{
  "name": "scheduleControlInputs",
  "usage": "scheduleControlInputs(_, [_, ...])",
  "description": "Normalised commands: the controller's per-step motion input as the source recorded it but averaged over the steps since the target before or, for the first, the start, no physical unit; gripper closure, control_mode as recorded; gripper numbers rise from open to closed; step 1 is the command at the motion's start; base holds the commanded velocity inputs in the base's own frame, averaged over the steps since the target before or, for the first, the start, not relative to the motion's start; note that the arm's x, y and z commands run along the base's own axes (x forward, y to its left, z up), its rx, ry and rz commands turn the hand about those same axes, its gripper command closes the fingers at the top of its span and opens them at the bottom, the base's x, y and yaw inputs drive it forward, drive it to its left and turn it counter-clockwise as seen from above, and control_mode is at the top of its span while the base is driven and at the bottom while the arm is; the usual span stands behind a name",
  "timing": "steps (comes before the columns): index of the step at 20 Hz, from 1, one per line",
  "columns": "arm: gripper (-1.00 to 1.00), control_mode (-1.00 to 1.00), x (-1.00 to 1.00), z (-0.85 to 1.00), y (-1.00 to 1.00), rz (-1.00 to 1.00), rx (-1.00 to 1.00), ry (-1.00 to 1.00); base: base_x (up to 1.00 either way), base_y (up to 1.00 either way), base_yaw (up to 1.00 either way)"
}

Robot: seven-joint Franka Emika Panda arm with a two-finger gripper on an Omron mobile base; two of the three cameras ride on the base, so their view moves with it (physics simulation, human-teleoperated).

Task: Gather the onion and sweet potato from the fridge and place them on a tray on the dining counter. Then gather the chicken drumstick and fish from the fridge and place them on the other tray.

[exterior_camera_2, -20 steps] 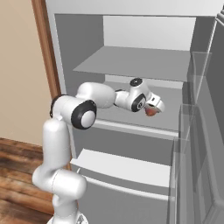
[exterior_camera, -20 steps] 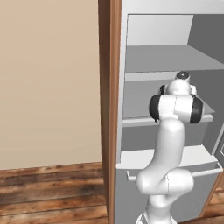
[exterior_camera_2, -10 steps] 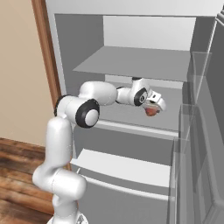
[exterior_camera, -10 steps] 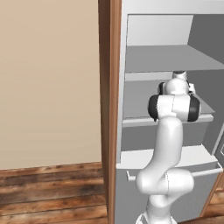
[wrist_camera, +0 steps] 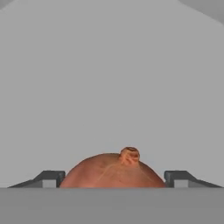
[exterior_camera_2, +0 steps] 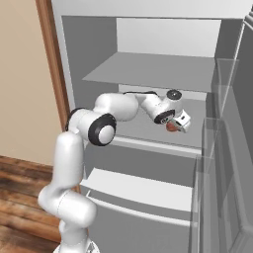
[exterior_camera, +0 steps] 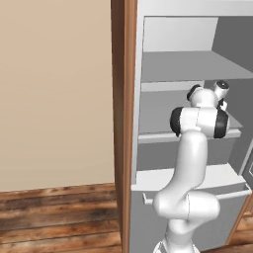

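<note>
The tall brushed-silver fridge with its white interior and wood-brown frame is standing open, and the white arm is reaching deep into it at the level of the middle grey shelf. The upper grey shelf above it is lying bare where I can see it, with the pale back wall showing behind.

At the middle shelf, toward the right side of the compartment, the small round orange-brown onion is held between the fingers of the hand. From the right base view the gripper is angling down over it, and only a sliver of the onion's reddish-orange skin is peeking out beneath the white block of the hand. From the left base view the arm's own elbow is blocking most of the hand, so the onion is hidden there.

Looking along the hand, the onion is bulging up between the two dark fingers, its little stem nub pointing upward. The fingers are standing spread wide, one on each side of the onion, each against its skin as far as I can tell, so they are pinching it rather than just flanking it.

Below, the clear door bins on the open door are looking unfilled.
</note>
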Motion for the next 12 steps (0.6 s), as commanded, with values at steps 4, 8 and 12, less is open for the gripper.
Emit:
scheduleControlInputs(4, [1.00,-1.00,0.00,-0.81,0.17,-0.01,0.25,-0.55,0.00,0.00,0.00])
scheduleControlInputs(8, [1.00,-1.00,0.00,-0.47,0.32,-0.01,0.16,-0.45,0.00,0.00,0.00])
scheduleControlInputs(12, [1.00,-1.00,0.00,0.07,0.27,0.00,0.01,-0.07,0.00,0.00,0.00])
